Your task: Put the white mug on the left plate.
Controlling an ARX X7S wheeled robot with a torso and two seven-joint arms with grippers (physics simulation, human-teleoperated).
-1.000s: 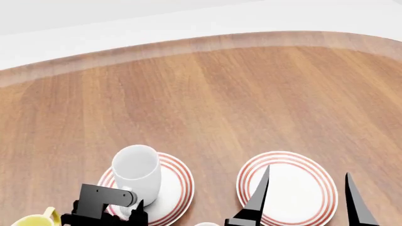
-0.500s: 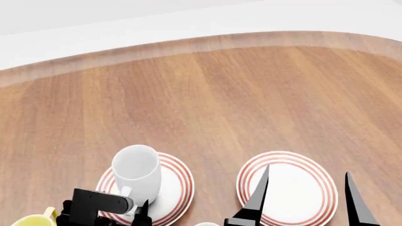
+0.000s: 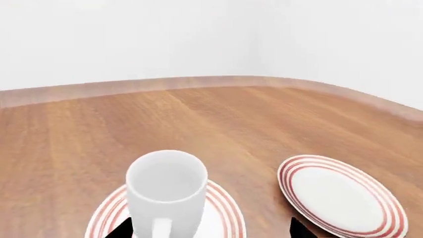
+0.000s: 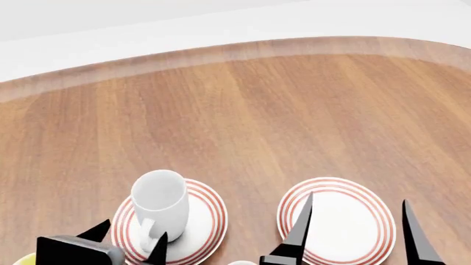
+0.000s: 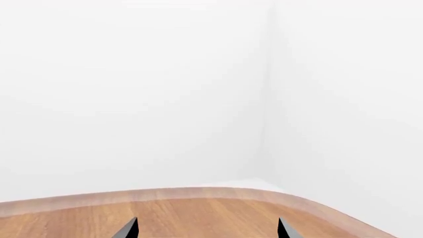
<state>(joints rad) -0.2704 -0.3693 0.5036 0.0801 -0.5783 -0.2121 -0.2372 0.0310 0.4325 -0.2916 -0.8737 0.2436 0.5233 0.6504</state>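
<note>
The tall white mug [image 4: 158,201] stands upright on the left red-ringed plate [image 4: 204,221], its handle toward me. In the left wrist view the mug [image 3: 166,186] sits on that plate [image 3: 225,210]. My left gripper [image 4: 129,238] is open and empty, just in front of the mug near its handle and not touching it. Only its two dark fingertips [image 3: 122,229] show in the left wrist view, spread wide. My right gripper [image 4: 357,223] is open and empty, held up in front of the right plate [image 4: 335,190]. Its wrist view shows the spread fingertips [image 5: 132,228] over bare wood.
The right plate [image 3: 340,201] lies beside the left one on the wooden table [image 4: 257,110]. Part of a yellow mug [image 4: 21,258] shows at the near left edge. A small white object [image 4: 239,263] peeks in between the plates. The table's far edge curves below a white wall.
My left gripper has drawn back from the mug's handle toward the near left edge, and its fingers now show spread. The mug stays on the plate. The right arm barely moved.
</note>
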